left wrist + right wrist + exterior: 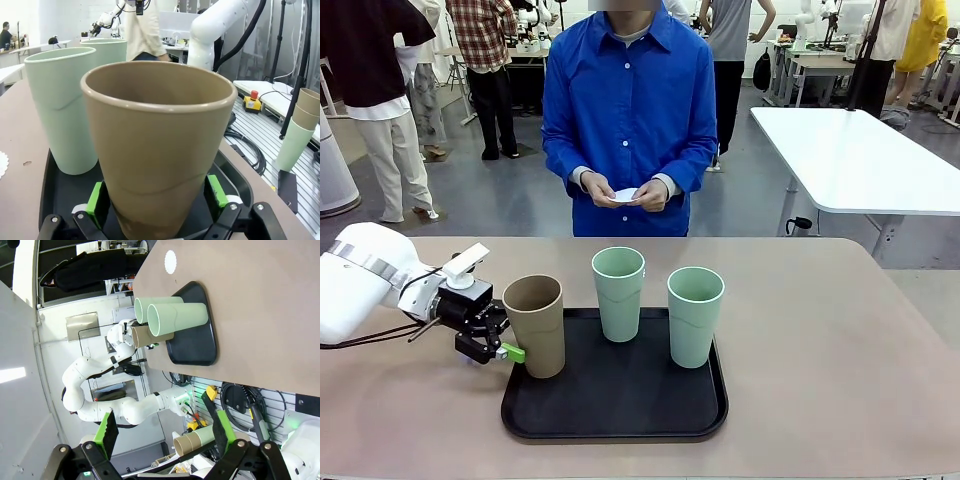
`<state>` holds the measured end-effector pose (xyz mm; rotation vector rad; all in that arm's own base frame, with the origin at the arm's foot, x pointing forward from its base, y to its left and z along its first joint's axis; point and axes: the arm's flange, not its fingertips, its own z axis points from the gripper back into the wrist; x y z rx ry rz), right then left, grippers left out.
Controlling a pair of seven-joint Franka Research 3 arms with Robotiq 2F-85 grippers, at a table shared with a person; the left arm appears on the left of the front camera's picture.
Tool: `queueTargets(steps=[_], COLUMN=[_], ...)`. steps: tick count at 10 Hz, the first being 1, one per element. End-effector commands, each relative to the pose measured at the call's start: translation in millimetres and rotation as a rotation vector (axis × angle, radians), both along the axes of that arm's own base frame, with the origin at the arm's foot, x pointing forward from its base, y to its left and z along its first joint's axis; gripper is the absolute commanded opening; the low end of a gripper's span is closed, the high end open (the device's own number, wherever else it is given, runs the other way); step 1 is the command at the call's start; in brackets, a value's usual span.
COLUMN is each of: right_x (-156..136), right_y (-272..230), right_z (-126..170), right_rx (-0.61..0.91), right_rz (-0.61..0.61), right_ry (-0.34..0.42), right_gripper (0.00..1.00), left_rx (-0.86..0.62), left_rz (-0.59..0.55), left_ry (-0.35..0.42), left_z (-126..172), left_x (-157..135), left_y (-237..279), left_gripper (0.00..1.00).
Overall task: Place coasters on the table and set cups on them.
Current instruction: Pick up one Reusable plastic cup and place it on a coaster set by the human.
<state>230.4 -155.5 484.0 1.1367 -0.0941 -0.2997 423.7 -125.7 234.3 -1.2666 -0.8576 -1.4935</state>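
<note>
L gripper [156, 197], jaws apart, straddles tan cup [535, 325] on black tray [620, 405] beside two mint cups [618, 292]; R gripper [165, 432] jaws apart, empty; person [630, 110] holds white coaster [625, 194].

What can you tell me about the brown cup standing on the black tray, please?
The brown cup is a tall, tapered tumbler with no handle, matte tan with a rounded rim and a faint line round its lower body. It stands upright at the left edge of the black tray, mouth up, with nothing showing inside. The left gripper is open around its lower half, with a green pad close on each side; whether they touch the wall cannot be told.
</note>
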Motion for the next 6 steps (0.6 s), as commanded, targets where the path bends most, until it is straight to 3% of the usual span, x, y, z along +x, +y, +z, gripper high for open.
queueTargets(steps=[1, 5, 6], right_x=[1.0, 1.0, 1.0], right_y=[0.0, 0.0, 0.0], right_z=[0.2, 0.2, 0.2], right_rx=[0.021, 0.021, 0.021], right_rz=[0.003, 0.003, 0.003], right_ry=[-0.007, -0.007, -0.007], right_gripper=[1.0, 1.0, 1.0], left_rx=[-0.032, -0.019, -0.023], left_rz=[-0.002, -0.005, -0.01], left_ry=[-0.04, -0.039, -0.047], left_z=[-0.7, -2.1, -2.5], left_x=[3.1, 8.8, 10.2], left_y=[-7.9, -12.8, -11.8], left_gripper=[1.0, 1.0, 0.75])
